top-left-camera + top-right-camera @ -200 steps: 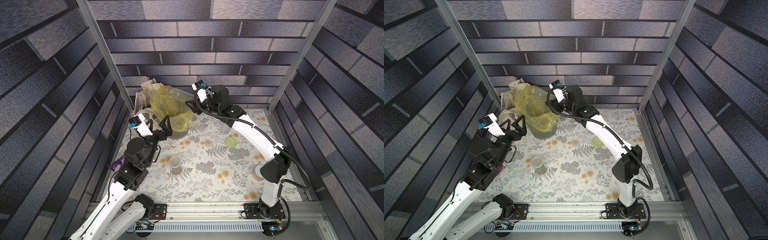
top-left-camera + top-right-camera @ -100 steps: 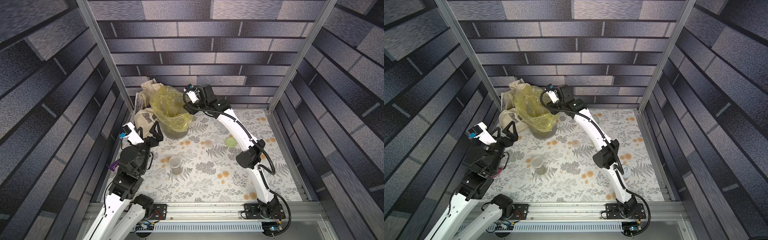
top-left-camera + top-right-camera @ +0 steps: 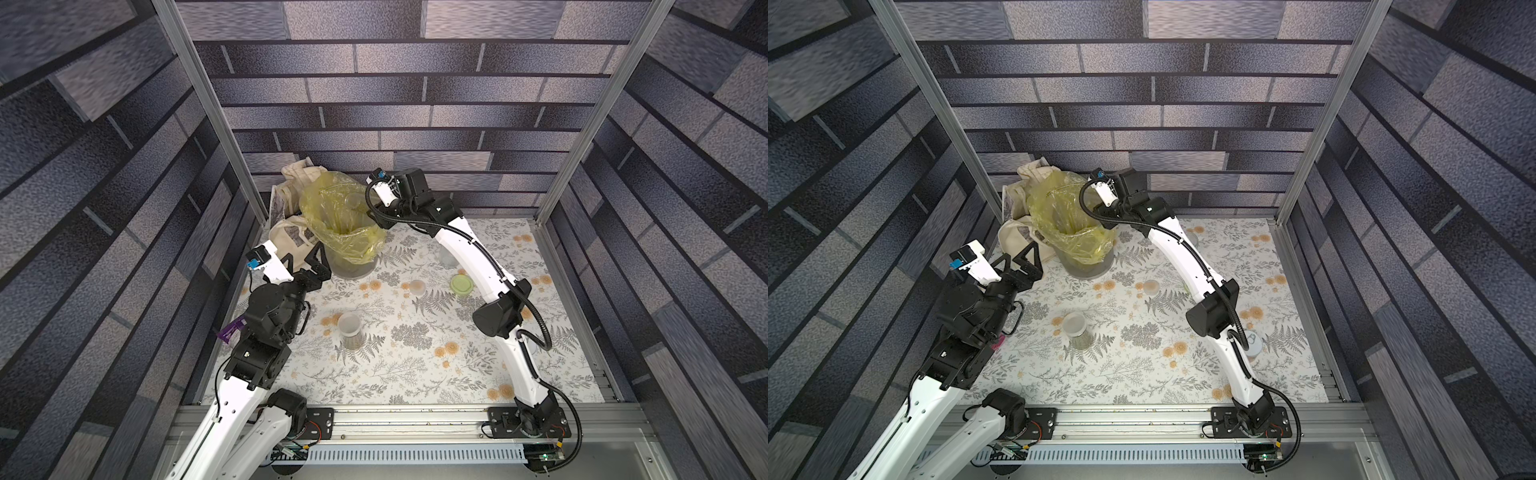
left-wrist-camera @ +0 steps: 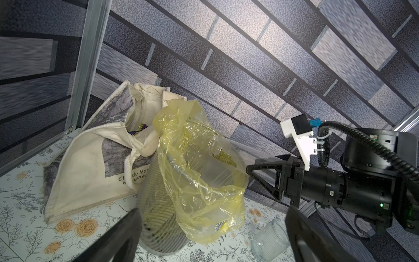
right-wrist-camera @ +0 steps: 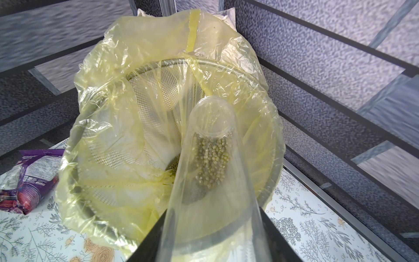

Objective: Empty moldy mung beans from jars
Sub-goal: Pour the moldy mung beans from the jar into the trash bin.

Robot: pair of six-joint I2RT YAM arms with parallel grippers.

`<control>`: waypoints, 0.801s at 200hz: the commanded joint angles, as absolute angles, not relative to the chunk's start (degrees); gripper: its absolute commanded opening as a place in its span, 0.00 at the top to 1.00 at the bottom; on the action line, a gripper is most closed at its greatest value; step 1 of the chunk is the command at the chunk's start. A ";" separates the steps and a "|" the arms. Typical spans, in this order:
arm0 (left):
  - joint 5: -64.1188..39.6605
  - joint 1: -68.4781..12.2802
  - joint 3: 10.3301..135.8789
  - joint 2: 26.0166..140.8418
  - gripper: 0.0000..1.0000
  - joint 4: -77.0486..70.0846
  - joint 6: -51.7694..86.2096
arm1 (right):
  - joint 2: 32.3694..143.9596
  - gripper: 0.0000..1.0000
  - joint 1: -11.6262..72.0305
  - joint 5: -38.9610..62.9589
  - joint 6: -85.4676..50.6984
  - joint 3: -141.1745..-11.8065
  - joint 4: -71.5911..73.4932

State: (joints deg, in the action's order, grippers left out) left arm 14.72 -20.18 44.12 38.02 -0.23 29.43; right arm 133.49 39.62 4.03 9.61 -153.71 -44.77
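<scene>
My right gripper [image 5: 212, 236] is shut on the tall narrow clear jar [image 5: 210, 181], which lies tilted with its open mouth over the yellow-bagged bin [image 5: 158, 74]. Mung beans [image 5: 212, 158] are heaped just inside the jar's mouth. In the left wrist view the same jar [image 4: 217, 147] and its beans [image 4: 224, 156] show through the bag, with the right gripper [image 4: 251, 174] to the right of them. My left gripper [image 3: 305, 257] [image 3: 1015, 257] [image 4: 215, 236] stands open and empty next to the bin. A short jar [image 3: 350, 330] [image 3: 1075, 330] with a frosted lid and beans inside stands mid-table.
An empty lidless ribbed jar [image 4: 269, 238] [image 3: 449, 255] sits right of the bin. A pale green lid [image 3: 462, 285] and a frosted lid [image 3: 417, 286] lie on the floral table. A cloth tote [image 3: 291, 237] leans behind the bin. A purple packet [image 5: 34, 177] lies at the left and a can [image 3: 1252, 343] near the right arm.
My right arm has swung left and brought the jar over the bin, then held there. The left arm has drawn back slightly toward the left, still open.
</scene>
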 commanded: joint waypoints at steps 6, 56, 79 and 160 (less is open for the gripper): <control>12.03 -19.86 46.48 40.39 0.00 0.75 29.88 | 128.21 0.51 39.98 2.89 10.87 -149.04 -41.21; 7.65 -19.91 50.79 46.44 0.00 1.61 28.60 | 116.67 0.51 39.97 5.09 10.73 -125.47 -18.98; 6.05 -19.87 52.68 48.77 0.00 1.52 27.97 | 111.97 0.51 39.97 7.13 10.71 -118.35 -10.85; 6.59 -19.82 57.49 53.24 0.00 2.87 27.68 | 99.45 0.49 39.46 10.28 8.00 -96.74 10.63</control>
State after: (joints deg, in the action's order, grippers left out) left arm 7.25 -20.14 54.52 52.25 1.98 28.75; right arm 101.56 39.62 8.49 9.47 -98.63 1.91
